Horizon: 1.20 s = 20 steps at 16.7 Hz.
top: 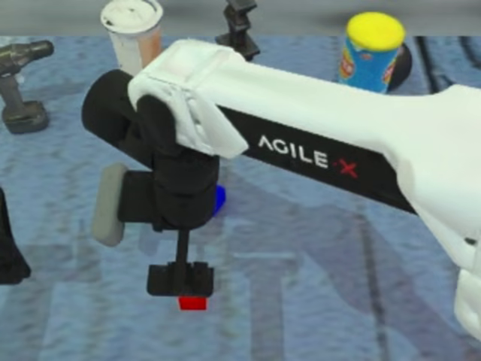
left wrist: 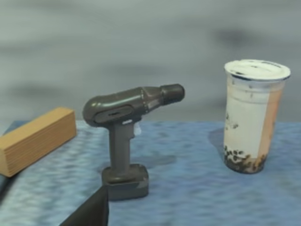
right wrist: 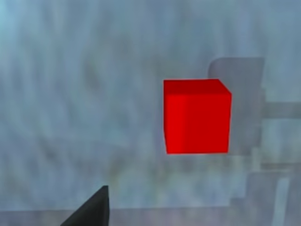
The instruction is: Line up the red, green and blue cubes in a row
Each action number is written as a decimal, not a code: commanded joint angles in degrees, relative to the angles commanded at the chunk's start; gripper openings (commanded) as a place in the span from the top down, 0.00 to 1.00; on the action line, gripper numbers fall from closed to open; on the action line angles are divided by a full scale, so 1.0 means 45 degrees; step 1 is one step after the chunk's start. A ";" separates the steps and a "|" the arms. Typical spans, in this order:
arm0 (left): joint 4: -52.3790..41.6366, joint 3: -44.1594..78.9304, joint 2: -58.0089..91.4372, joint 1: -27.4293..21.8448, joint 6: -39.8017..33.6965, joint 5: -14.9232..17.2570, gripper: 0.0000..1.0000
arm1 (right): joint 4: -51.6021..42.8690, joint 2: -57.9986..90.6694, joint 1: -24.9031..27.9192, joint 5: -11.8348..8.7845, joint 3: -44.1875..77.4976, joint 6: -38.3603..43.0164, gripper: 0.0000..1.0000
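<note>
One red cube (top: 192,303); one blue cube (top: 219,200), mostly hidden; one drill (top: 20,84); one lidded cup (top: 134,34); one chip can (top: 372,53); one wooden block (left wrist: 35,139); two arms.

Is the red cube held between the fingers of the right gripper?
No. In the right wrist view the red cube sits alone on the table, with no finger touching it.

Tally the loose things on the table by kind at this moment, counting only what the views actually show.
Cubes: 2, the red cube and the blue cube, mostly hidden under the right arm; no green cube shows.
Drills: 1, power drill.
Cups: 1, lidded drink cup.
Cans: 1, chip can.
Wooden blocks: 1, wooden block.
Black stands: 1, black stand.
Dark round objects: 1, partly hidden behind the chip can.
Total: 8.
</note>
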 joint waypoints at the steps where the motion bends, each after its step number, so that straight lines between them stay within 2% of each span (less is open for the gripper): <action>1: -0.0276 0.0437 0.0449 -0.0084 -0.0031 0.0008 0.00 | 0.0344 -0.0497 -0.0234 -0.0039 -0.0411 0.0116 0.00; 6: -0.2521 0.3886 0.4468 -0.0667 -0.0254 -0.0002 0.00 | 0.3053 -0.4895 -0.2225 -0.0297 -0.4022 0.1203 0.00; 13: -0.6974 1.0148 1.3521 -0.1762 -0.0639 -0.0025 0.00 | 0.8228 -1.4906 -0.6346 -0.0577 -1.2604 0.3766 0.00; 20: -1.1053 1.5965 2.1553 -0.2826 -0.0999 0.0004 0.00 | 1.2963 -2.4005 -0.9906 -0.0281 -2.1511 0.6034 0.00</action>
